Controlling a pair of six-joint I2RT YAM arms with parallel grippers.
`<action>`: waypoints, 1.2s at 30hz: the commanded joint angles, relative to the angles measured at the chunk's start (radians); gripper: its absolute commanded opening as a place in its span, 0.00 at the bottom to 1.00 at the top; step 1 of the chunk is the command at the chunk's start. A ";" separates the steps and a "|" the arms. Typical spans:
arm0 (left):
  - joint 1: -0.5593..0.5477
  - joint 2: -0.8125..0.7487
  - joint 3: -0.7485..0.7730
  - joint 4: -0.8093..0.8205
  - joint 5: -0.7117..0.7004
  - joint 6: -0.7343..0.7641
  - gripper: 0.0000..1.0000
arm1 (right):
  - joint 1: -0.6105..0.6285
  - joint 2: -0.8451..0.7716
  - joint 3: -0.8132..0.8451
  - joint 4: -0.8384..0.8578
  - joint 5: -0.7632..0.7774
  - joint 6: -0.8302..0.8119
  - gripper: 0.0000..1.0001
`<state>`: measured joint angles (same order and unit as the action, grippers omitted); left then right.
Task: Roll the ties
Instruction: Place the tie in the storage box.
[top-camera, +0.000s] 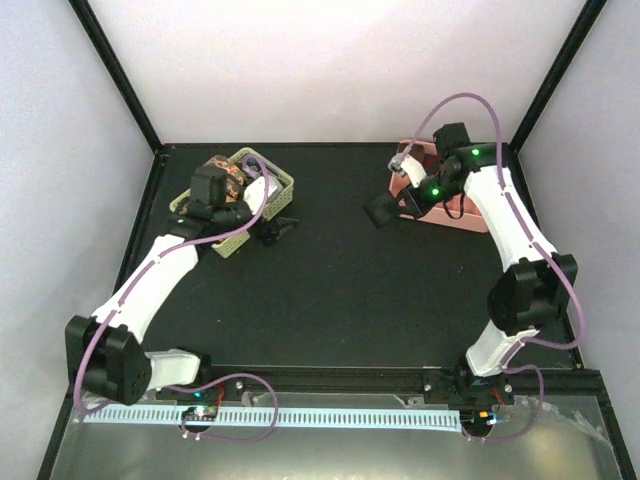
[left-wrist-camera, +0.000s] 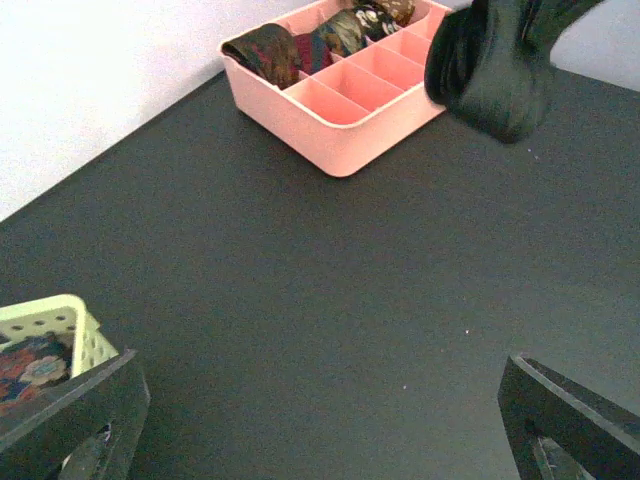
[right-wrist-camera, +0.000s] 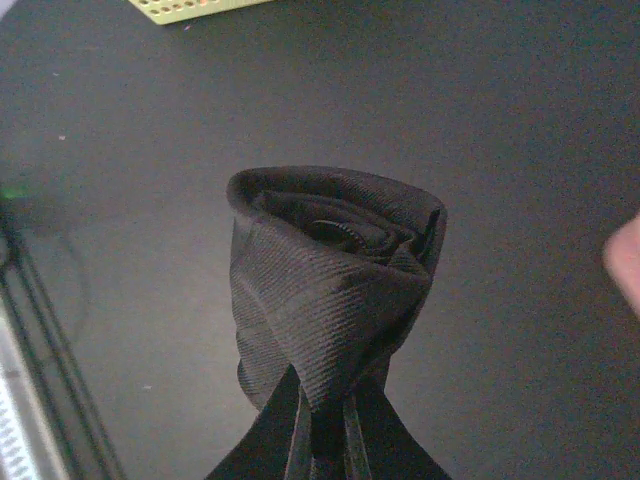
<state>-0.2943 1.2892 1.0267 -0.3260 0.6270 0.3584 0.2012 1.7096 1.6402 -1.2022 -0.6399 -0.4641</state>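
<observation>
- The right claw (right-wrist-camera: 320, 440) is squeezed tight on a rolled black tie (right-wrist-camera: 335, 270), up over the desk (right-wrist-camera: 500, 100), beside the pink box (left-wrist-camera: 340, 135).
- The left claw (left-wrist-camera: 320, 400) is wide open, holding nothing.

Black tie (right-wrist-camera: 335, 280) — a tight coil — held aloft; paisley coils (left-wrist-camera: 275, 50) sit in the pink tray (left-wrist-camera: 345, 145).

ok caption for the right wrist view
Right gripper pinching a rolled black tie over the dark table
</observation>
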 joint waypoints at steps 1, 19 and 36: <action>0.042 -0.051 0.009 -0.147 0.069 0.050 0.99 | -0.004 -0.051 0.126 -0.061 0.127 -0.102 0.02; 0.063 -0.078 -0.068 -0.037 0.209 -0.040 0.99 | -0.059 -0.128 0.322 0.057 0.490 -0.518 0.02; 0.066 -0.061 -0.058 -0.039 0.207 -0.068 0.99 | -0.426 -0.055 0.132 0.199 0.497 -1.151 0.02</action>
<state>-0.2409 1.2243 0.9283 -0.3737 0.8085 0.3111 -0.1570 1.6253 1.8069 -1.0588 -0.1425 -1.4242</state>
